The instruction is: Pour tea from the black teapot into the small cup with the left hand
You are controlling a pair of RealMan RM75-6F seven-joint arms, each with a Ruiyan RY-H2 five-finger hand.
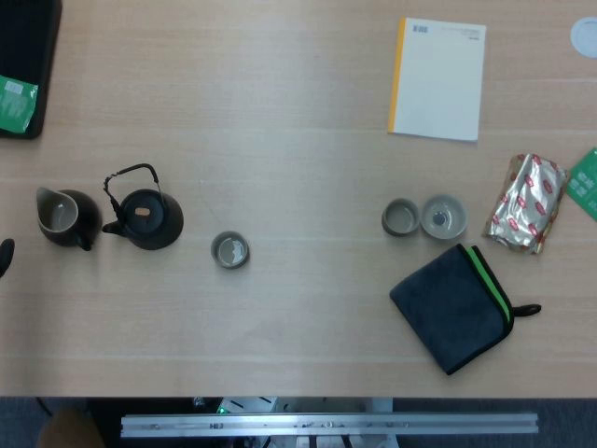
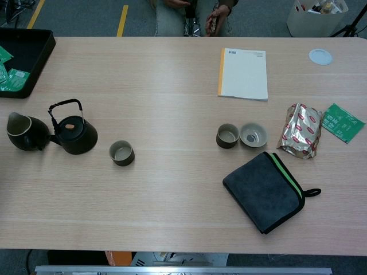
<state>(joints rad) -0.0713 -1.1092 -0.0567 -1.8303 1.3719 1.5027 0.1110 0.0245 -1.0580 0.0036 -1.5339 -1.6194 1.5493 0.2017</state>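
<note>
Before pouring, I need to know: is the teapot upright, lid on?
Upright: the teapot stands on its base, handle raised, lid seated on top.

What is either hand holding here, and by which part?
Nothing is held. Neither hand is clearly in view, and the black teapot stands untouched on the table, its handle free, beside the small cup.

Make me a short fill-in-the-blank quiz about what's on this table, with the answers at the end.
1. The black teapot stands between a dark pitcher and a small ____.
2. The folded grey cloth has a ____ stripe along one edge.
3. The notepad has a ____ binding strip along its left edge.
4. The teapot's handle stands ____ over its lid.

Answers: cup; green; yellow; upright
</note>
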